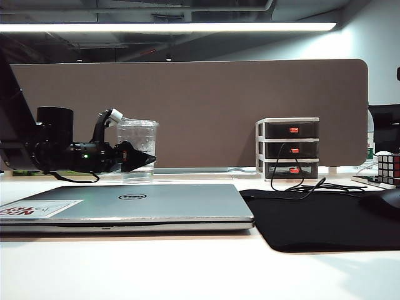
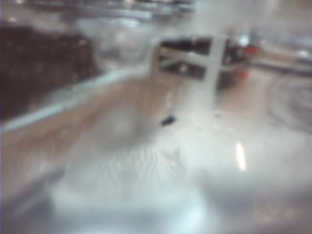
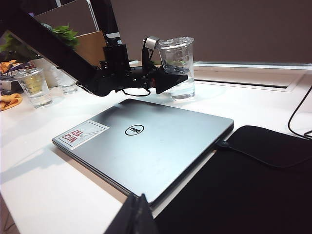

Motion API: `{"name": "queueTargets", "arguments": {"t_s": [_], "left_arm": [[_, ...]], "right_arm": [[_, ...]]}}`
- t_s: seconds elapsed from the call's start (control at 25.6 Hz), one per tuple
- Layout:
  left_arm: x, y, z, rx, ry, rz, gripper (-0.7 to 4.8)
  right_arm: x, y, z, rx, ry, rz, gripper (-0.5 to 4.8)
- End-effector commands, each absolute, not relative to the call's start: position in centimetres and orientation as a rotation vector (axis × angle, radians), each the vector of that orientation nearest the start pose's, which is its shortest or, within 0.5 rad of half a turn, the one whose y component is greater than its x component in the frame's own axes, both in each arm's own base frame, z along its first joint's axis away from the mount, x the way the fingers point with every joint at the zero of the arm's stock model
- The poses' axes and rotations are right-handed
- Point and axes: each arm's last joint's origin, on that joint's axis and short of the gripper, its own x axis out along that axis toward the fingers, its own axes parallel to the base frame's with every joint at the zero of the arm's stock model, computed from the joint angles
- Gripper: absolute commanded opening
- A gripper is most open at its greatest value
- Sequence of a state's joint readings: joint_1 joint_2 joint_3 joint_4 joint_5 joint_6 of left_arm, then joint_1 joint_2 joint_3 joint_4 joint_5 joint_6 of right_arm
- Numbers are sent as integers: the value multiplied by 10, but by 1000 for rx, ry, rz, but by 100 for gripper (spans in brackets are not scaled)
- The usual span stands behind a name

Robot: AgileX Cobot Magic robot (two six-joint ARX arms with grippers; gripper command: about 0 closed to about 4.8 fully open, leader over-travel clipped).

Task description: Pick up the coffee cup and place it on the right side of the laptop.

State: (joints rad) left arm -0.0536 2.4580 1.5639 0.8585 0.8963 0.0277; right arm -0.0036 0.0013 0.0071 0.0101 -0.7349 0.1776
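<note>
The clear ribbed coffee cup (image 1: pixel 138 150), with a little liquid at its bottom, stood on the worktop (image 1: pixel 187 269) beyond the closed silver laptop (image 1: pixel 125 206). The left gripper (image 1: pixel 140 159) was spread wide around it. The right gripper was shut and empty.

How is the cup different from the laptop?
The cup is clear and stands tall; the laptop is silver-grey and lies flat, closed. The cup has the open left end effector at it; the laptop has nothing touching it. Both sit on the white table.
</note>
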Motion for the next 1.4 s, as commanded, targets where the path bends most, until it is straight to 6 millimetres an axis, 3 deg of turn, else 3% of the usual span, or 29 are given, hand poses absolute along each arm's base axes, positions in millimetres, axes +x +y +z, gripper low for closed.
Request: {"name": "queueTargets", "arguments": {"t_s": [0.04, 0.74, 1.4], "left_arm": [[513, -54, 115, 19, -1, -936, 479], [521, -63, 117, 62, -51, -883, 479], [533, -66, 147, 98, -166, -860, 479]], "right_arm": [[90, 19, 166, 158, 41, 731, -1], [90, 19, 166, 158, 41, 732, -1], [90, 19, 166, 155, 40, 731, -1]]}}
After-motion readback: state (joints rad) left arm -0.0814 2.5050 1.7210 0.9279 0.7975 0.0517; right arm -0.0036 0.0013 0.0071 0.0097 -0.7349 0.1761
